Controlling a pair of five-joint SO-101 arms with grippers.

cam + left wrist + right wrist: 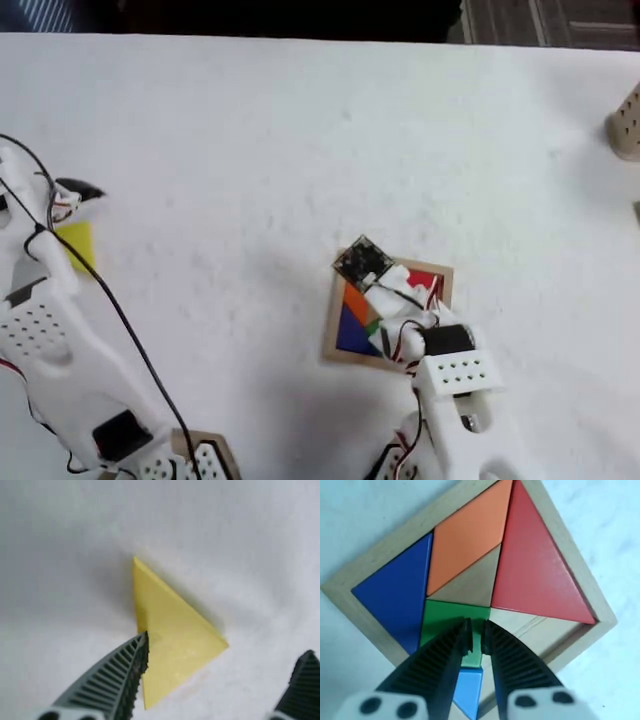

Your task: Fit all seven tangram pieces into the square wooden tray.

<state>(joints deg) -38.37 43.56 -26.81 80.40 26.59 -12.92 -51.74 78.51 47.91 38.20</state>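
Fingers of your right gripper point(477, 629) are drawn almost together, with a thin slit between them and nothing held. Their tips hang over the green square point(442, 617), which lies in the square wooden tray point(385, 551). Just ahead of the tips is a bare triangular gap point(470, 587) of tray floor. Beyond that gap lies the orange parallelogram point(467, 535). The blue triangle point(395, 595) lies off to one side of the fingers and the red triangle point(535, 565) to the other. A second strip of bare wood point(535, 630) runs between the red piece and the rim. Behind the tips, a light blue triangle point(469, 685) shows through the slit between the two fingers.

Your left gripper point(227, 644) has its fingers spread wide. The yellow triangle point(172, 635) lies flat on the white table point(300, 150) between them. One fingertip point(142, 645) overlaps the triangle's edge, though you cannot tell whether it touches. The other finger point(302, 680) stands apart from the piece. From the high view, the yellow triangle sits by the left arm, well apart from the tray.
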